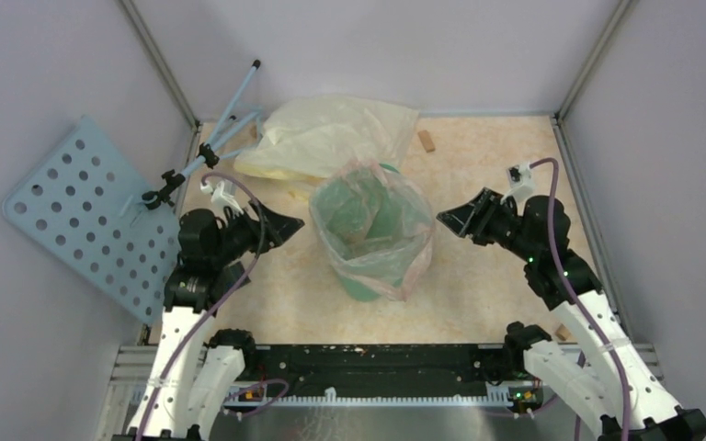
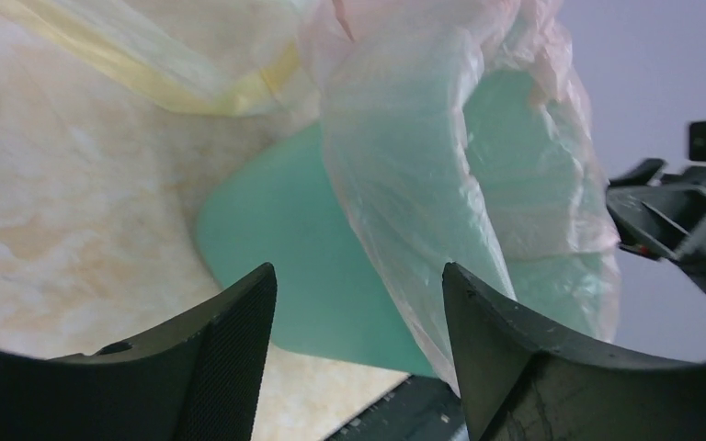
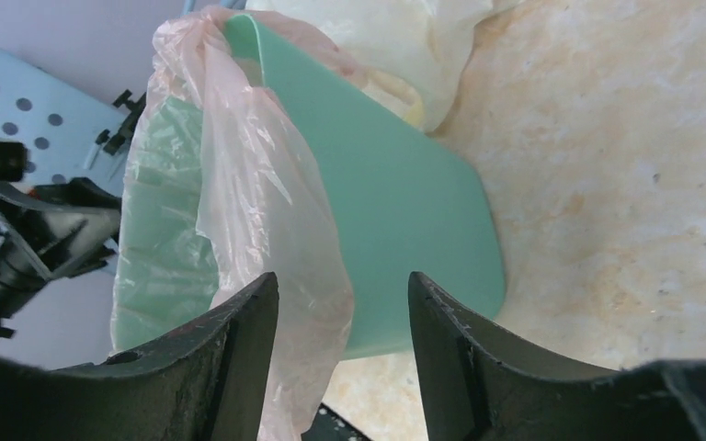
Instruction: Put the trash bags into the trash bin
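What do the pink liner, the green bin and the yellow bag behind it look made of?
Pink trash bag: thin plastic film, translucent and glossy, crinkled; the green shows through it. Trash bin: probably rigid moulded plastic, smooth mint-green wall with a satin sheen. Yellow bag: plastic film too, cloudier, softly creased.

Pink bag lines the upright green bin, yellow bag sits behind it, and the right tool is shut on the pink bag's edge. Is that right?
Not quite: the right tool is open, holding nothing, as the right wrist view shows. The pink bag does line the green bin, with the yellow bag behind.
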